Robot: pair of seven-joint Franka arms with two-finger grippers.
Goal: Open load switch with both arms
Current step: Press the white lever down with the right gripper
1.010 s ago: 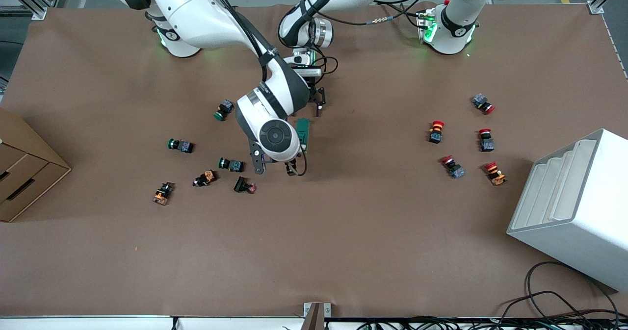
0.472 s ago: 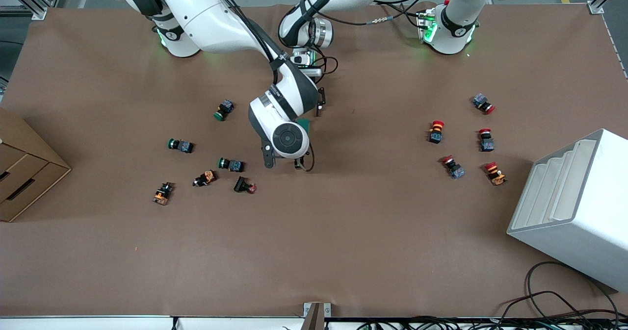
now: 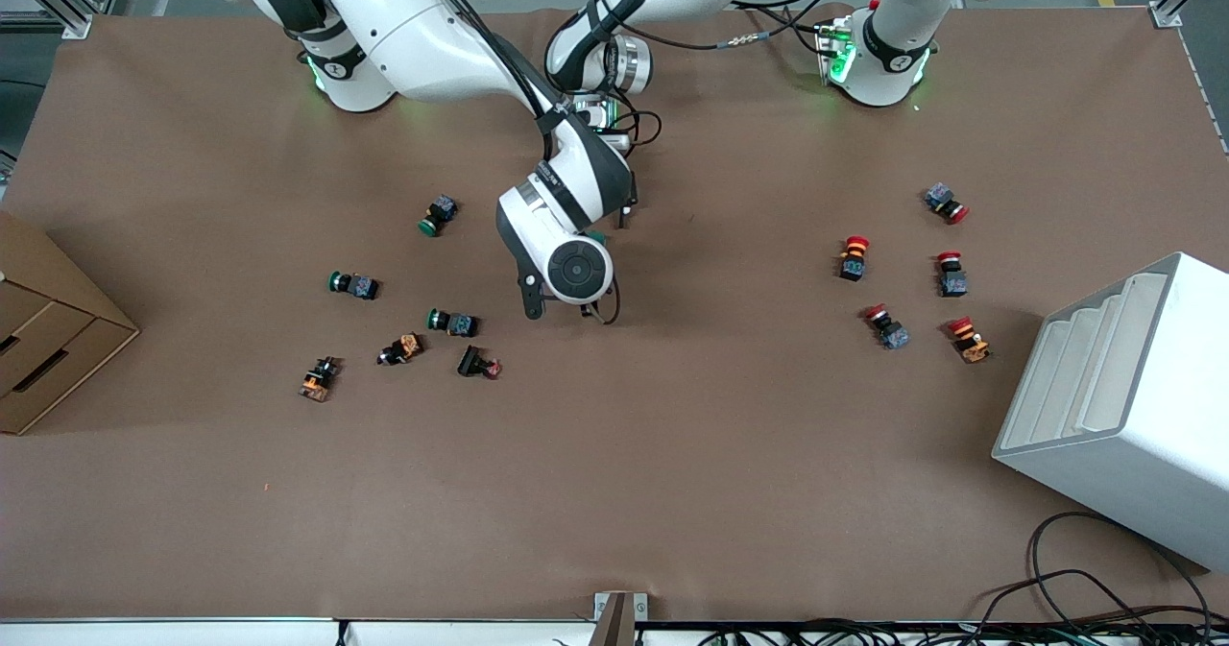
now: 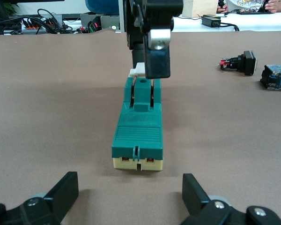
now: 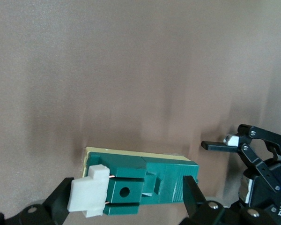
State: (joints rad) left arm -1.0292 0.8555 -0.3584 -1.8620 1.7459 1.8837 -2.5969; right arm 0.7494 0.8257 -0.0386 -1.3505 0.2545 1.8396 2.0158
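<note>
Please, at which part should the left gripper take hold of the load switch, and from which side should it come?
Probably the ribbed green body of the load switch, at the end away from its white lever. The left gripper faces that end, jaws open wider than the body, so it could advance straight along the table. The right gripper is over the lever end.

In the front view the right arm's wrist [image 3: 566,233] covers nearly all of the load switch [image 3: 597,238] and the right gripper.

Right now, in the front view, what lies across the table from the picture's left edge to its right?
Cardboard box → green buttons → right gripper → red buttons → white rack.
</note>
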